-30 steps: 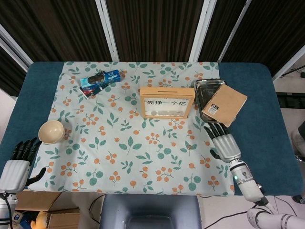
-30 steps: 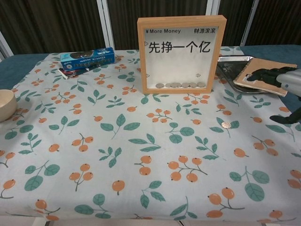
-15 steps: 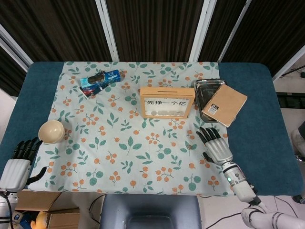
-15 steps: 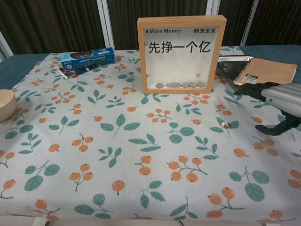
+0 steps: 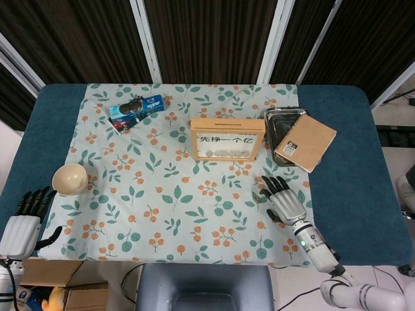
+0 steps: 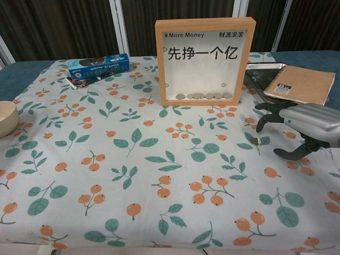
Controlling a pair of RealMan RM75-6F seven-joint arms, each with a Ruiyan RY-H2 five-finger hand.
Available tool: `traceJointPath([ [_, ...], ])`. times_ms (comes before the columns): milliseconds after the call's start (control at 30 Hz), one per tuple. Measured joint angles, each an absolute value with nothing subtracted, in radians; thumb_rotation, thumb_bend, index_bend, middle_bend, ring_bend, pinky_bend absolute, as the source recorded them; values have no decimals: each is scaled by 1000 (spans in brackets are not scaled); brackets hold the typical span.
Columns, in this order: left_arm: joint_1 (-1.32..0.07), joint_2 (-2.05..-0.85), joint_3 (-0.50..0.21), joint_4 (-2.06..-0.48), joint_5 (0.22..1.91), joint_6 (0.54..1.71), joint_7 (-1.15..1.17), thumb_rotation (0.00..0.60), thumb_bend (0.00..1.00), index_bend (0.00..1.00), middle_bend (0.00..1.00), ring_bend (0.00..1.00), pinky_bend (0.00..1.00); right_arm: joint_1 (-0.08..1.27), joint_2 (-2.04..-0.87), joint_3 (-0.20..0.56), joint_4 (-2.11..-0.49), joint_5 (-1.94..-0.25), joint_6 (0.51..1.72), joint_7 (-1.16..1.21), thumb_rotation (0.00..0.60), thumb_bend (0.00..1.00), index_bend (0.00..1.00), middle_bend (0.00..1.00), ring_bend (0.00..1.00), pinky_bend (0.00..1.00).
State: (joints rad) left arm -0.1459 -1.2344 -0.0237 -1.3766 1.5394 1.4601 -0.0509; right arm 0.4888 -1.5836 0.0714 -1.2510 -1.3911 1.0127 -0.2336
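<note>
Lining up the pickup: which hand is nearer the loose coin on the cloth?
Right. The right hand hovers over the coin, fingers spread; the left hand is held above the near left table edge.
</note>
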Motion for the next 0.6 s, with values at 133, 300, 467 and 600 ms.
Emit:
traceJointPath([
  [133, -145, -1236, -24, -1373, 1537, 1459, -53, 570, 298, 0, 0, 0, 0, 492, -1603, 69, -1234, -1403, 1026, -217, 600, 544, 436, 0, 0, 0],
  [300, -145, -1238, -23, -1368, 1536, 1457, -57, 570, 298, 0, 0, 0, 0, 496, -1619, 66, -1217, -1407, 1028, -214, 600, 544, 450, 0, 0, 0],
  [467, -145, -1239, -23, -1363, 1533, 1456, -60, 574, 298, 0, 0, 0, 0, 503, -1628, 64, -1204, -1405, 1022, -218, 600, 544, 447, 0, 0, 0],
  [600, -144, -1240, -23, -1361, 1532, 1455, -61, 577, 298, 0, 0, 0, 0, 505, -1631, 64, -1203, -1403, 1021, -216, 600, 544, 451, 0, 0, 0],
])
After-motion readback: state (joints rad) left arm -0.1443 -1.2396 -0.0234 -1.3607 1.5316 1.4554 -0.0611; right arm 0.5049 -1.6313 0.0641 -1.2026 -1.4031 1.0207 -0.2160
